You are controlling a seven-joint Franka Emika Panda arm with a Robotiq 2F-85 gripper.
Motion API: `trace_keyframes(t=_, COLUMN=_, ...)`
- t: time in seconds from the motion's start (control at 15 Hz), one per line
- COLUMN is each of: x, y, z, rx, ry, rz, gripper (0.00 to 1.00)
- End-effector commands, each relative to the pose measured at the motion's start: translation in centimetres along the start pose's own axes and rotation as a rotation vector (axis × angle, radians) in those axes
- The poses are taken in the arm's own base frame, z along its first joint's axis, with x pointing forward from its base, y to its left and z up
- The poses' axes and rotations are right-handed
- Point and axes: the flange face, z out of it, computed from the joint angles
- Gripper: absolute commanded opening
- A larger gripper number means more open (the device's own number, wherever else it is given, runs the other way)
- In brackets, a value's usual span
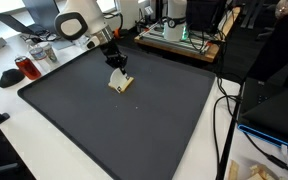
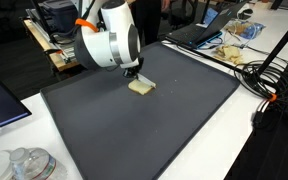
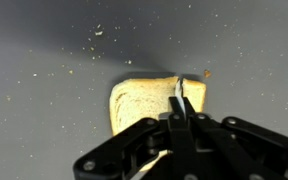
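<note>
Mat [image 1: 134, 130] open around bread slice [image 1: 122, 85], cables [image 1: 222, 125] along one edge

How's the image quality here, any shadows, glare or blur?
Wrist view: gripper dark and underexposed, bread bright, a shadow across the mat at top left. Both exterior views: small, soft detail, even light, no strong glare on the mat.

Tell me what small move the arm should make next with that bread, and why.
Probably a slow, short cutting stroke: the gripper looks shut on a thin white blade cutting into the slice of bread, which looks flat on the dark mat, and scattered crumbs suggest it tears easily.
</note>
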Motion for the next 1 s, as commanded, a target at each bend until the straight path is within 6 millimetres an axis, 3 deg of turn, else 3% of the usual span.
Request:
trace_keyframes(t=0.0, x=0.1, y=-0.2, z=6.3, rx=0.025, ry=-0.081, rz=0.005, gripper=0.01)
trace_keyframes(t=0.27, x=0.1, y=-0.2, z=5.7, rx=0.018, ry=-0.066, rz=0.006, gripper=0.01)
trace_keyframes(t=0.6, x=-0.7, y=-0.6, z=2.4, rx=0.009, ry=-0.031, rz=0.007, gripper=0.01)
trace_keyframes(t=0.93, x=-1.4, y=-1.7, z=0.9, rx=-0.013, ry=-0.005, rz=0.013, gripper=0.01)
